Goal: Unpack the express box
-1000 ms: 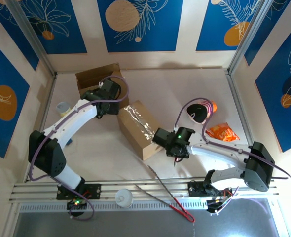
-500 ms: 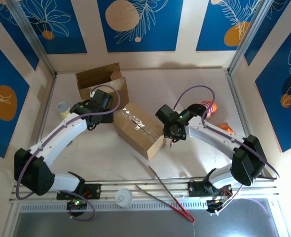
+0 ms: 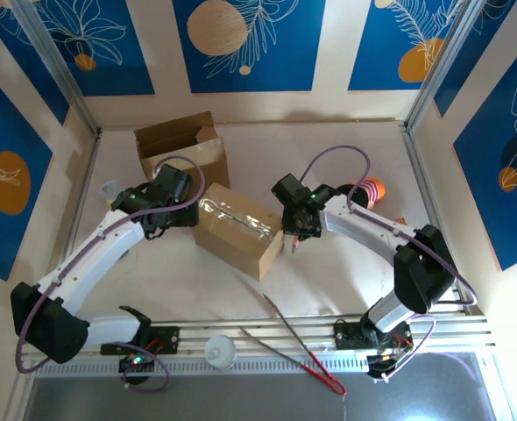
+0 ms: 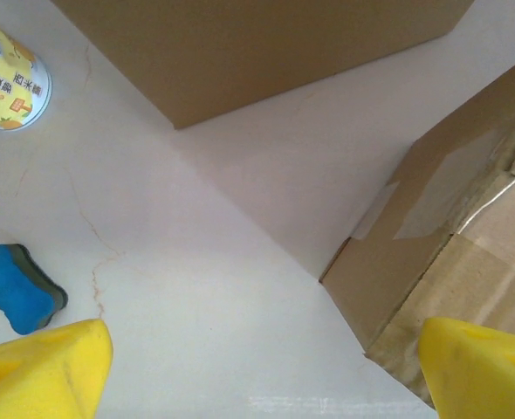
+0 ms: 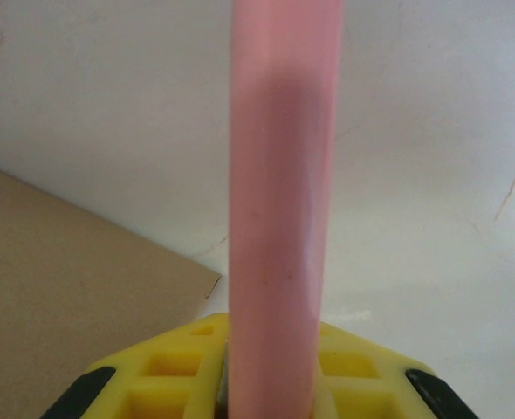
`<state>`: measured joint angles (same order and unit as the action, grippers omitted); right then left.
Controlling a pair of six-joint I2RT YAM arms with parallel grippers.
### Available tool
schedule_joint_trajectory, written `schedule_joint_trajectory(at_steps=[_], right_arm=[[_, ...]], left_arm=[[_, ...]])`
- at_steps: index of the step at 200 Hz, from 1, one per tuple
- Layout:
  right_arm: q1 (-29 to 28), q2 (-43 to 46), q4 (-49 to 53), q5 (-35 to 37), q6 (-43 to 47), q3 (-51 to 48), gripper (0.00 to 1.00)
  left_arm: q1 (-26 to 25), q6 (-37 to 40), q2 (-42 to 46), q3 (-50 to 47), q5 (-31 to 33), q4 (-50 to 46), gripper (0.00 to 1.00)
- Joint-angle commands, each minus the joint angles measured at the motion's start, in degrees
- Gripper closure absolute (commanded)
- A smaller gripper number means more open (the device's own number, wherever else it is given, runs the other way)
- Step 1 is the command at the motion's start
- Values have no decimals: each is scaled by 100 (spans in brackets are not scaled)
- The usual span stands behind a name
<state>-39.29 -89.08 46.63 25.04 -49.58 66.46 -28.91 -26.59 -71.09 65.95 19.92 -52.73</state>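
Standing spread wide and holding nothing, the left jaws hover at the left end of the taped express box (image 3: 237, 230), which lies mid-worktop (image 3: 197, 289). One yellow fingertip (image 4: 480, 367) is just beside the box's corner; I cannot tell whether they touch. The right jaws, at the box's right end, pinch a pink stick (image 5: 279, 201) that points down at the worktop beside the cardboard edge. An open carton (image 3: 178, 140) sits behind.

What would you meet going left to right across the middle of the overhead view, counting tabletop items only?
small tub → taped cardboard box → orange cup
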Motion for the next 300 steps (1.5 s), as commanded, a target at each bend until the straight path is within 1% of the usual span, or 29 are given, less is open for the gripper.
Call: schedule_joint_trajectory(at_steps=[1,35,75,114,131,162,233,266,300], right_arm=[[194,-90,-169,-229,246,181,100],[453,-223,-367,-515,565,254,100],[622,-310,-556,-779,746,276,100],[631,-408,-629,-993,695,372,100],[607,-420,-655,-1037,630,380,100],[589,-478,-656,-1030,572,450,100],[602,-532,-541,-966,600,527,100],[602,-505,-581,-1014,582,440,100],[607,-488,-594,-1038,565,377,100]], left_arm=[[-36,-66,200,133,-158,-218,9],[-36,-55,382,2,-875,166,9],[-36,29,516,-11,-1345,562,7],[-36,290,75,110,-1325,954,3],[-36,431,-161,155,-1400,1230,2],[-36,523,-455,240,-1434,1446,2],[-43,410,-160,-405,-1737,2264,1],[-45,352,-26,-746,-1517,2618,1],[-45,351,8,-982,-1430,2918,1]])
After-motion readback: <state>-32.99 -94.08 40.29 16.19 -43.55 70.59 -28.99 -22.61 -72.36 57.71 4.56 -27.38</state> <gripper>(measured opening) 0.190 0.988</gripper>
